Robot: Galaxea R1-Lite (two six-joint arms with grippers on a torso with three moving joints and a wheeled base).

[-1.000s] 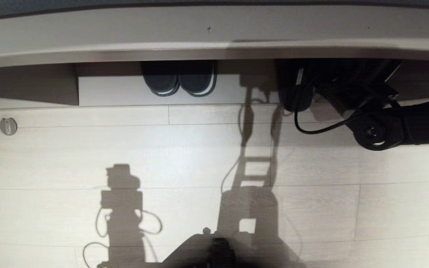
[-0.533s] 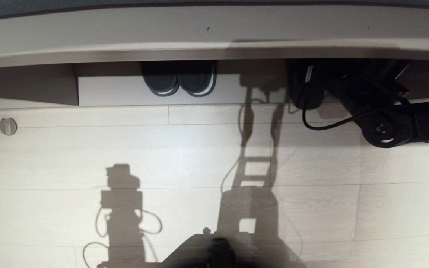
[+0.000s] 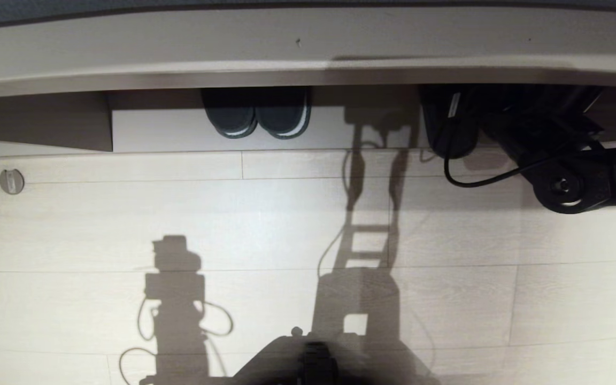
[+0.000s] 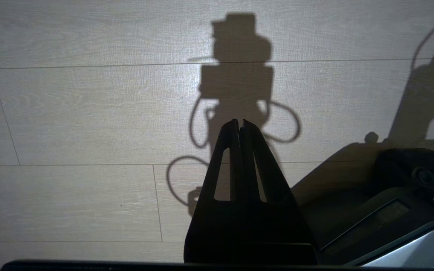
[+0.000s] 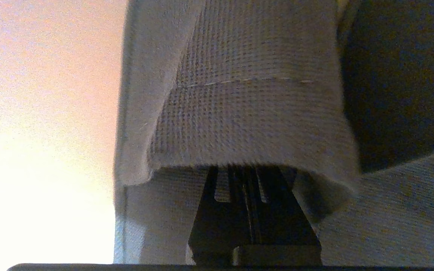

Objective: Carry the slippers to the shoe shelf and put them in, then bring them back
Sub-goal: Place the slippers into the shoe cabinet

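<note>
Slippers (image 3: 447, 133) are seen dark at the upper right of the head view, at the shoe shelf (image 3: 340, 133) front, beside the right arm; another pair (image 3: 257, 115) sits at upper centre. In the left wrist view, the left gripper (image 4: 240, 122) is closed and empty above the floor (image 4: 70, 113). In the right wrist view, the right gripper (image 5: 245, 177) is shut under the slippers' woven strap (image 5: 254, 113).

The right arm (image 3: 575, 182) is now further to the right in the head view than one second ago. The dark slippers (image 3: 447, 133) at its end go with it, sliding right along the front edge of the shelf (image 3: 179, 128). The looping cable (image 3: 474, 179) shifts right too.
</note>
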